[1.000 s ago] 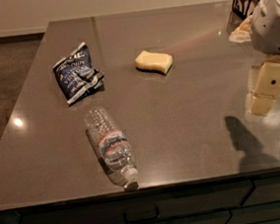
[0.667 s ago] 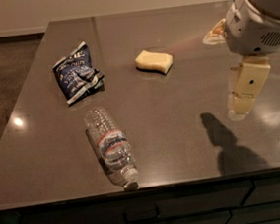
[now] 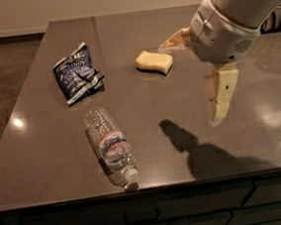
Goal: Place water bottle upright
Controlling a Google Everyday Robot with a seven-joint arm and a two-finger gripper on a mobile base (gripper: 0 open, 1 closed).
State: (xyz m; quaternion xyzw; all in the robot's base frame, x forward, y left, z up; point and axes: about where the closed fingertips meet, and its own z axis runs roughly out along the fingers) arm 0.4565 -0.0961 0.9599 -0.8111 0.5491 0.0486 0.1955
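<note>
The water bottle (image 3: 111,147) lies on its side on the tabletop (image 3: 44,143), toward 7 o'clock of the surface and close to the front edge. Its white cap (image 3: 131,185) points to about 5 o'clock and its base to 11 o'clock. The label with its red and blue bands wraps the middle.

The gripper (image 3: 190,85) hangs above the tabletop at about 3 o'clock from the bottle, well apart from it. Its fingers (image 3: 222,94) are spread wide with nothing between them: one points down toward the surface, the other reaches out toward 9 o'clock, just beside the yellow sponge (image 3: 154,62).

Since a second ago the arm has swung in from the right edge toward the middle, and the gripper now sits much nearer the sponge. Its shadow (image 3: 199,151) has slid leftward with it, toward the bottle. The bottle, the sponge and the dark blue snack bag (image 3: 77,73) at 11 o'clock of the bottle have not moved.
</note>
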